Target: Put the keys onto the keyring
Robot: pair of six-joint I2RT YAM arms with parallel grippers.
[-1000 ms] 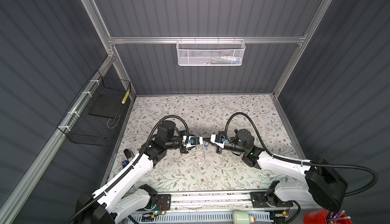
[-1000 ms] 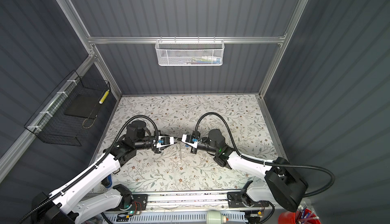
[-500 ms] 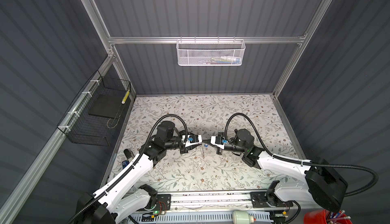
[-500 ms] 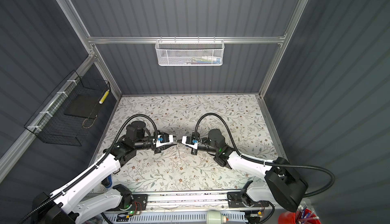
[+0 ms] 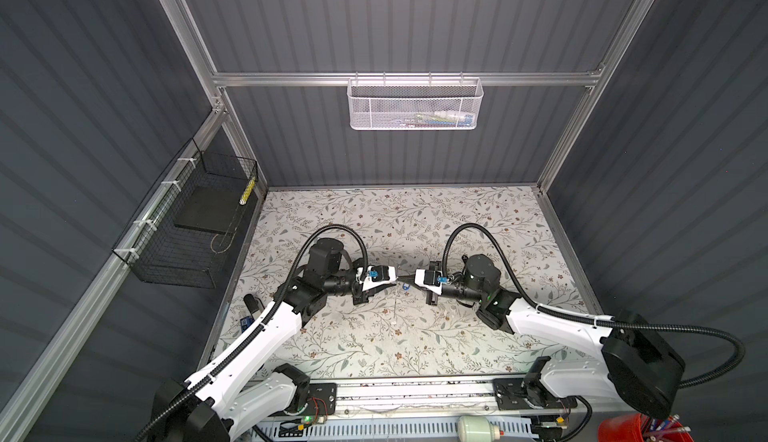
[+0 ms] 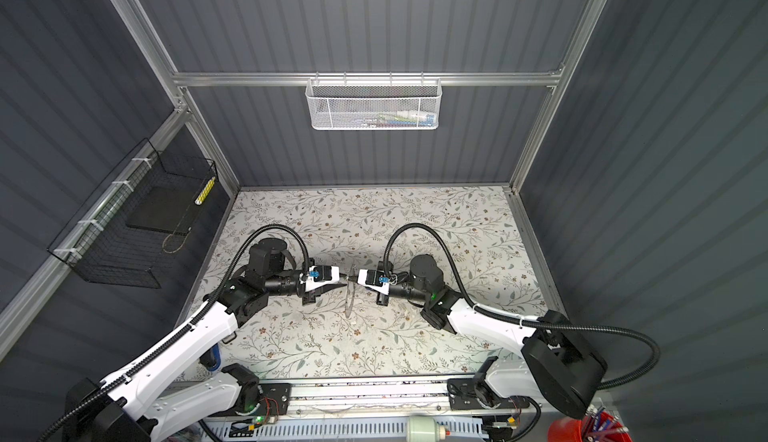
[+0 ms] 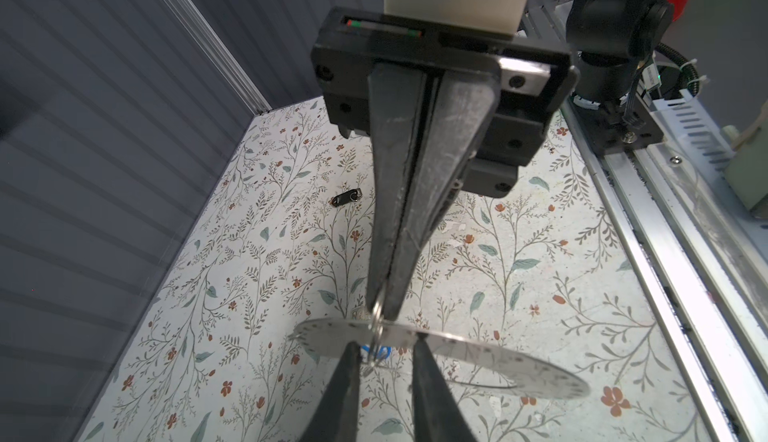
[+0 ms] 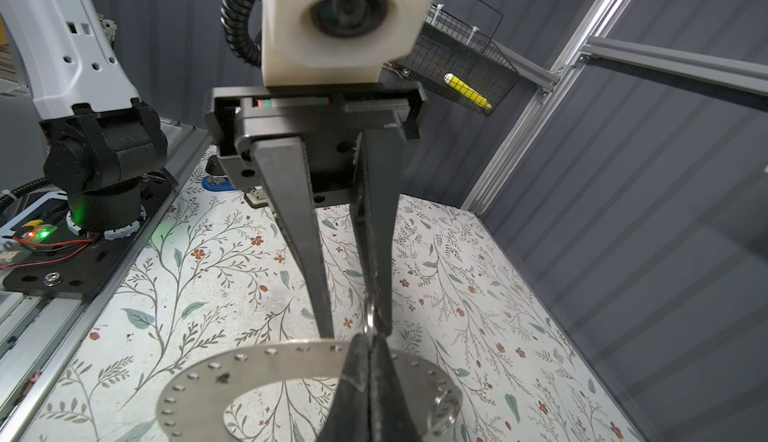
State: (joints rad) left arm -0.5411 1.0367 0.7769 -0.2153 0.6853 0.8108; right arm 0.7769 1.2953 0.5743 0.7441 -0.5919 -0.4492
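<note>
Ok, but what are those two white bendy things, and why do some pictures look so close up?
Those are two robot arms, working like a person's two arms. Two pictures come from two cameras high above, looking down at the flowery table. The other two come from little cameras on each arm's wrist, so they look close up. Each arm ends in a pinching tool. The right tool is shut on a small metal ring, and a flat metal disc with holes seems to hang from it. The left tool faces it, its two fingers apart around that ring. A little black tag lies on the table. The keys are too small for me to pick out.
</note>
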